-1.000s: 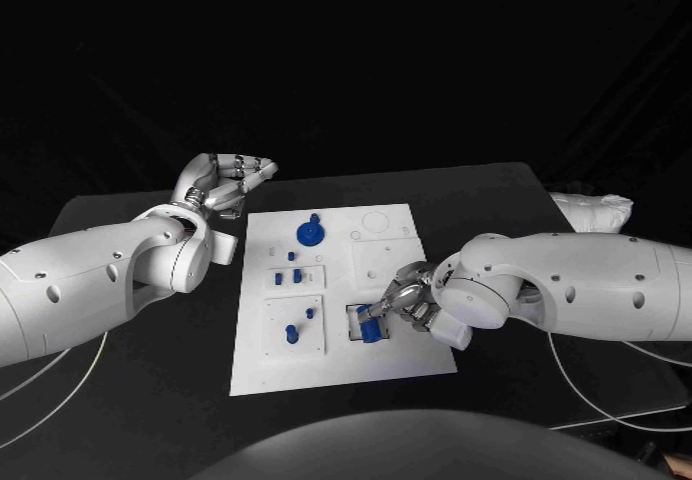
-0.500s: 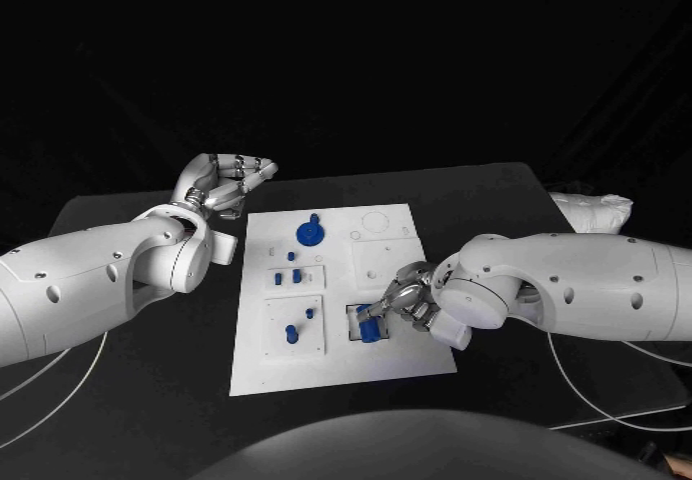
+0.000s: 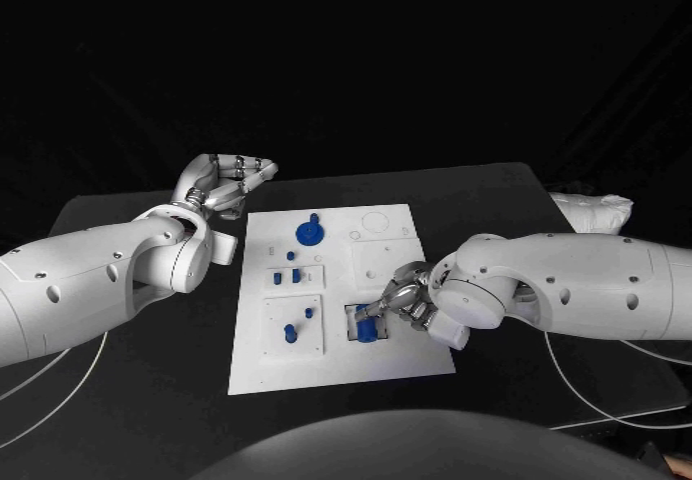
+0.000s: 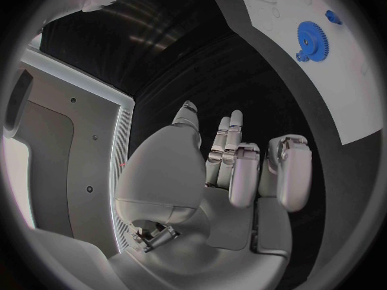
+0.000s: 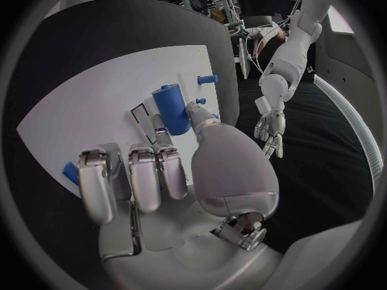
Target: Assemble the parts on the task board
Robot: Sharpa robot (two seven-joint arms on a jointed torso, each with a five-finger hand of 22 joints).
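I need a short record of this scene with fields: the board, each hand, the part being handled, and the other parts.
board: white task board on the black table
right hand: holds a blue cylinder part at a dark recess near the board's right edge
left hand: beside the board's far left corner, fingers curled, holding nothing
other parts: blue gear lying flat on the board's far half

The task board [image 3: 340, 365] is laid in the middle of the table [image 3: 130, 410], between the two hands. The left hand [image 3: 228, 180] is held beyond the board's far left corner, off the board. The right hand [image 3: 405, 296] is placed over the board's near right part, at a cylinder part [image 3: 369, 330] lying on its side at a recess there.
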